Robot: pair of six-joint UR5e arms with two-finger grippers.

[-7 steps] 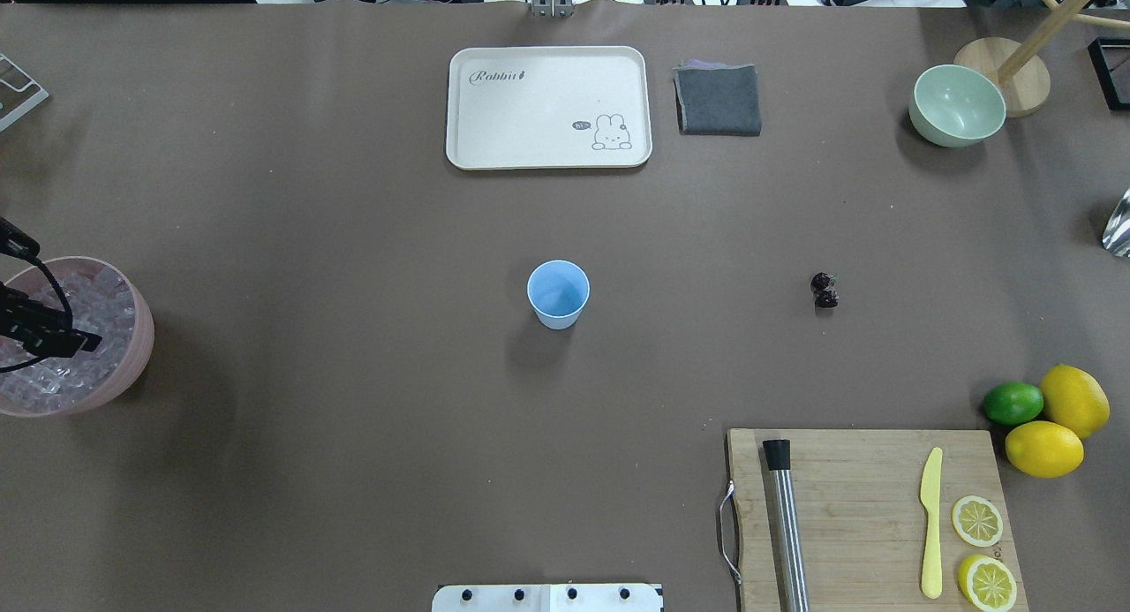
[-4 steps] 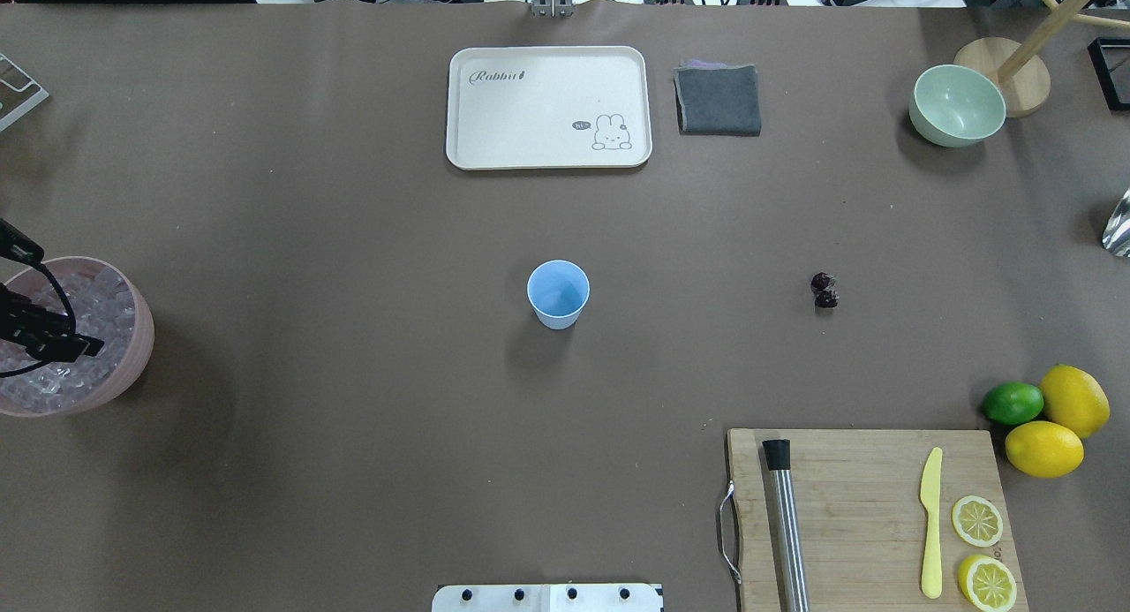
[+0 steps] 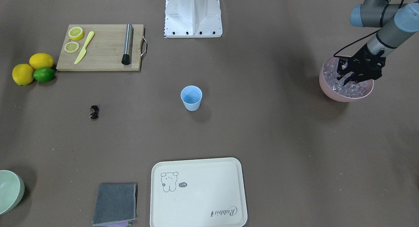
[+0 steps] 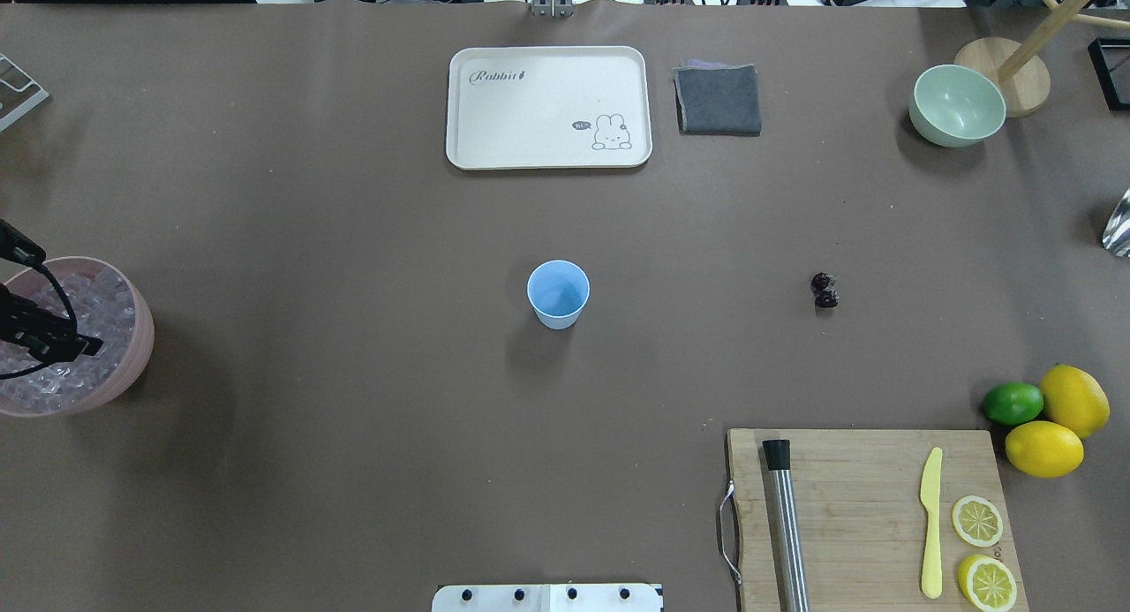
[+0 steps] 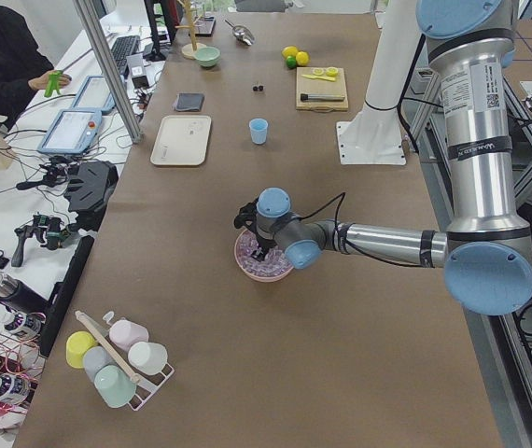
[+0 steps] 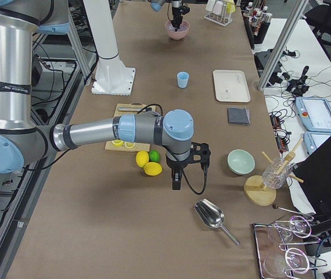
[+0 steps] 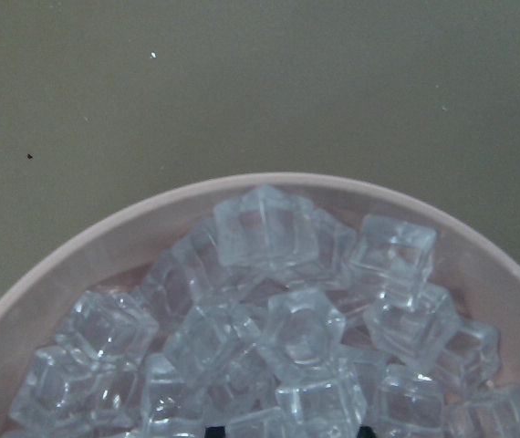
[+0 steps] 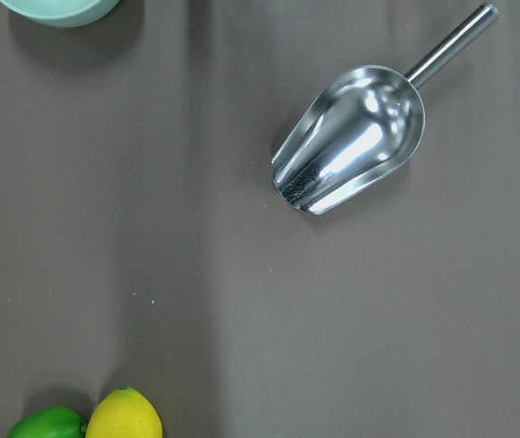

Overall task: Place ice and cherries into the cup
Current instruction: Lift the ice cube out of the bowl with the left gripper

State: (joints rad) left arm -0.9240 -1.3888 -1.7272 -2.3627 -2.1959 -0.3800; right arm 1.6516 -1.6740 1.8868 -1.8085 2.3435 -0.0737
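- Overhead exterior view: the ice (image 4: 84, 307) lies heaped in a pink bowl (image 4: 141, 347) that stands at the worktop's left edge, about halfway along it.
- Seen from the left wrist, the clear cubes are piled below the bowl's rim.
- The left pincer (image 3: 347, 80) hangs over that heap with its tips down among the top cubes. Its two fingertips (image 7: 213, 431) just show at the bottom of the wrist view, standing apart with a cube between them. Whether they press on that cube cannot be told.
- The cup (image 4: 556, 319) stands upright at the middle of the worktop, well apart from the bowl.
- The cherries (image 4: 824, 290) lie on the bare worktop between the cup and the right edge, touching nothing.
- The right pincer (image 6: 176, 185) points down near the right end of the worktop, close to two lemons (image 4: 1044, 449) and a lime (image 4: 1013, 403). It is fully open.
- A steel scoop (image 8: 351, 137) lies open side up below the right wrist.
- A cutting board (image 4: 865, 506) sits at the near right corner, carrying a yellow knife (image 4: 930, 524) and lemon slices (image 4: 977, 521).
- Along the far edge are a cream tray (image 4: 547, 109), a grey cloth (image 4: 719, 100) and a pale-green bowl (image 4: 958, 104).
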